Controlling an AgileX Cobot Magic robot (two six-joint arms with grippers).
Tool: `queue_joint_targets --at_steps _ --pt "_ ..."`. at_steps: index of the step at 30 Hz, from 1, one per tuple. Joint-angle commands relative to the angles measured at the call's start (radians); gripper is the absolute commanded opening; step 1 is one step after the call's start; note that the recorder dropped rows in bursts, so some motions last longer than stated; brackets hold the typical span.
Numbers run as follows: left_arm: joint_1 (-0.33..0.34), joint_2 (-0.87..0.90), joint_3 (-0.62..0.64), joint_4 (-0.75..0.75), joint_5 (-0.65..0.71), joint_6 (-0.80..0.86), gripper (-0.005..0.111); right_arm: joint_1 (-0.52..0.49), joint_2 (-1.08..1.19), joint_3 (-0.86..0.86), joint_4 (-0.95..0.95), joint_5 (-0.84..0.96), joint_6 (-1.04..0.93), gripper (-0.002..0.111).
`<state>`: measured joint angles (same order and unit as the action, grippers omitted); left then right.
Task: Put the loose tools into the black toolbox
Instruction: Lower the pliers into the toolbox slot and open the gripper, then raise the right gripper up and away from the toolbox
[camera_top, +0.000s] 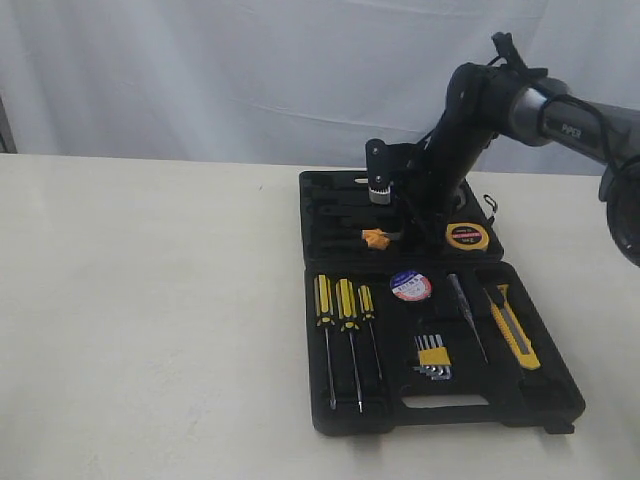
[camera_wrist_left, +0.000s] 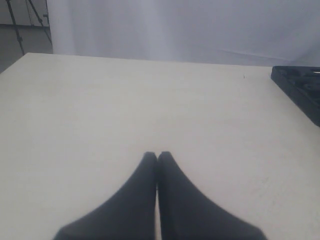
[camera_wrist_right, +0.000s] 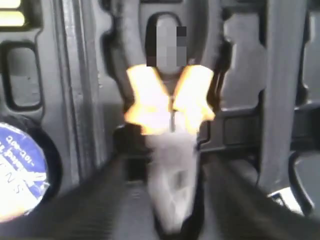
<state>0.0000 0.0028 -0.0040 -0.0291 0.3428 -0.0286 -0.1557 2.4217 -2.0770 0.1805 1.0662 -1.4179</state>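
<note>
Pliers (camera_wrist_right: 170, 100): in the far half of the toolbox (camera_top: 530, 400), flanked by our spread right tool (camera_wrist_right: 167, 165). Left tool (camera_wrist_left: 157, 156) pressed together over the worktop (camera_wrist_left: 125, 100). Risk, we judge: the tool snags and unseats them on lifting.

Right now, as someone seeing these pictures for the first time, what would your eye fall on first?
The open black toolbox stands out on the pale table, right of centre, with yellow-handled screwdrivers in its near half. A big black arm reaches down from the right into the far half. Its end effector is over the pliers with their bright orange collar.
</note>
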Motion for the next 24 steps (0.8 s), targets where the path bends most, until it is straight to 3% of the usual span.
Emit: queue_joint_targets --at_steps 1,13,17,24 --pt "-0.006 -0.003 0.004 -0.003 -0.002 -0.002 0.0 0.001 0.001 -0.004 -0.039 0.003 0.051 0.071" --pt "-0.006 -0.003 0.004 -0.003 -0.002 -0.002 0.0 -0.001 -0.063 -0.004 -0.048 -0.006 0.135 0.071" --pt "-0.006 -0.003 0.004 -0.003 -0.002 -0.002 0.0 -0.001 -0.118 -0.004 -0.018 0.097 0.219 0.069" --pt "-0.006 -0.003 0.004 -0.003 -0.002 -0.002 0.0 -0.043 -0.272 -0.002 0.116 0.155 0.451 0.019"
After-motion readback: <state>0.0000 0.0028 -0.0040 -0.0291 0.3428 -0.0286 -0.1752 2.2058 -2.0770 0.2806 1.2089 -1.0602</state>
